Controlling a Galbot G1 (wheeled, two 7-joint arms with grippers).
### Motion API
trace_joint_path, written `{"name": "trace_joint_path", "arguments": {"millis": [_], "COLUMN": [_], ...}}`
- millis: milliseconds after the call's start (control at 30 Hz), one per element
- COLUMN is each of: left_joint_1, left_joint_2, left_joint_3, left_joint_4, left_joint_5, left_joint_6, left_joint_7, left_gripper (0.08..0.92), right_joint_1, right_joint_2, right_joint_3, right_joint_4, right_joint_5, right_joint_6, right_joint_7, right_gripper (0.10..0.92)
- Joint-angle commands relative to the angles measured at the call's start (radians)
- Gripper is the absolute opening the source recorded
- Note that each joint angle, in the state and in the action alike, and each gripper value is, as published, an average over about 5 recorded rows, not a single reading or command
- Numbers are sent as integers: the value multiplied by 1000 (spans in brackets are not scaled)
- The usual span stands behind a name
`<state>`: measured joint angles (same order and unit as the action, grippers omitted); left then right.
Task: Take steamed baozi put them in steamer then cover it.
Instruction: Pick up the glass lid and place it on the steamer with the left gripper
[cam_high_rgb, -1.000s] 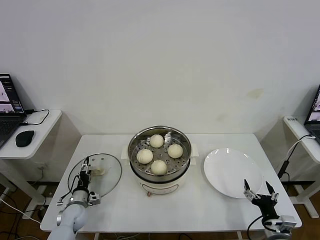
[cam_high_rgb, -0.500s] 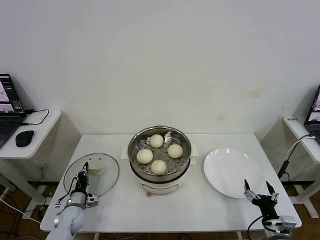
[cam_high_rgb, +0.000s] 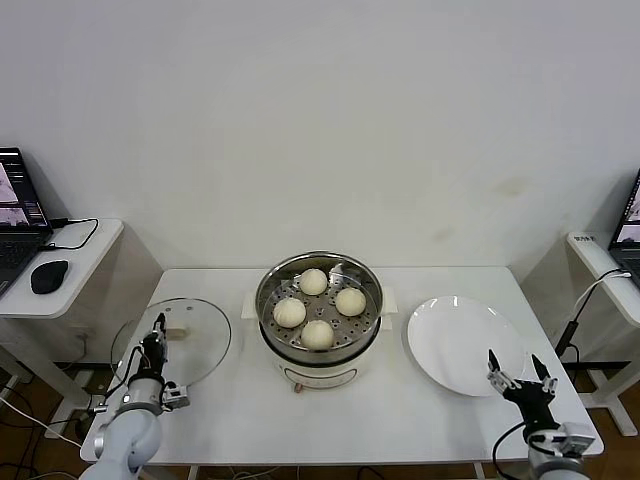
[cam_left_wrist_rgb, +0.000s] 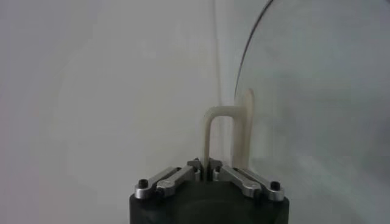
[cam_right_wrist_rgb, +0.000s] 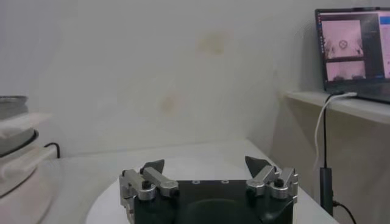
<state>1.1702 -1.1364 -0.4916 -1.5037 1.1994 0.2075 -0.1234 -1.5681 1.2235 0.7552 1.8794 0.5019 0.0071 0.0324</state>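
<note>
All four small cream-white baozi (cam_high_rgb: 318, 307) sit in the shiny round steel steamer (cam_high_rgb: 318, 352) mid-desk; my left pincer (cam_left_wrist_rgb: 205, 170) is clamped on the handle of the clear glass cover (cam_high_rgb: 195, 335); next, carry it over; right pincer (cam_high_rgb: 520, 374) idles apart.

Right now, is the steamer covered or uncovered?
Uncovered: the steamer shows four baozi; the left gripper holds the cover beside it.
</note>
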Motion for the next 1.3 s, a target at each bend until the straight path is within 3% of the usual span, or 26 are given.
{"name": "trace_joint_path", "arguments": {"millis": [33,300,700,1300], "left_joint_1": [100,80,47,-158], "left_joint_2": [30,9,-81,-340], "left_joint_3": [-17,20,180,446], "left_joint_4": [-407,-503,-698,-458], "left_joint_5": [10,198,180,292], "left_joint_6": [179,368,396,395], "left_joint_7": [166,289,411,446], "left_gripper": [139,139,139,139], "right_joint_1": [4,12,24,31], "right_joint_2": [-1,-6,11,38], "right_joint_3": [3,-1,4,46], "right_joint_4": [21,10,3,-15], "right_joint_5": [22,22,20,5], "right_joint_6": [-16,-9,-19,-26], "right_joint_7": [5,2,-1,-4], "right_gripper": [823,823,823,822]}}
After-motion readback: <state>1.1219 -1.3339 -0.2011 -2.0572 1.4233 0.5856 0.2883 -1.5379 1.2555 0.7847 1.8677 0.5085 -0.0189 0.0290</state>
